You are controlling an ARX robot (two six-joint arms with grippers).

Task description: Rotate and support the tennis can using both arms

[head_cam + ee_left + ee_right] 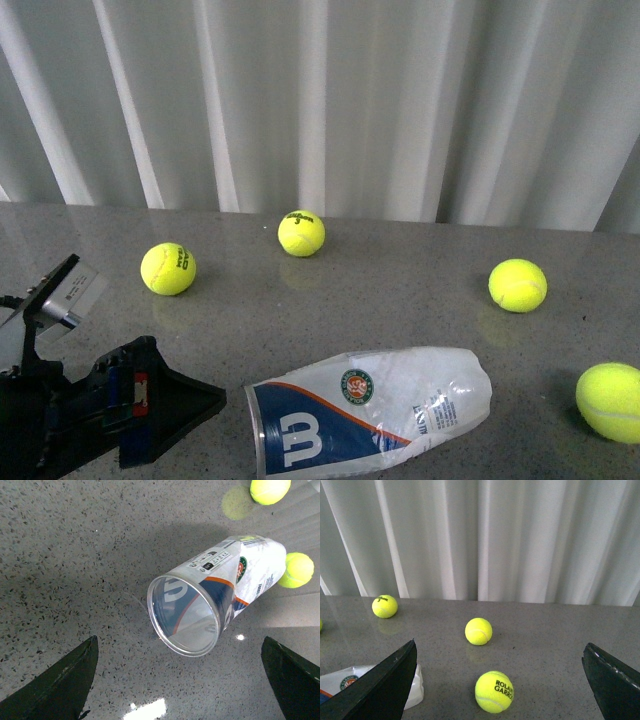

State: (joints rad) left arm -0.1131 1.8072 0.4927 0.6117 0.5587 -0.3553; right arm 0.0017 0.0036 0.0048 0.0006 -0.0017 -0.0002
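Left gripper [179,639], jaws apart, faces the open left mouth of the can [370,410], which lies sideways, near and central. Right gripper [499,646], also spread, sits well back from it, off to the right. Best to grip the rim gently and steady the other end while turning.

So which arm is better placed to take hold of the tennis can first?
Left, probably. The left gripper is open, jaws framing the open mouth of the tennis can. The right gripper, also open, faces loose tennis balls, with the can only at its view's edge.
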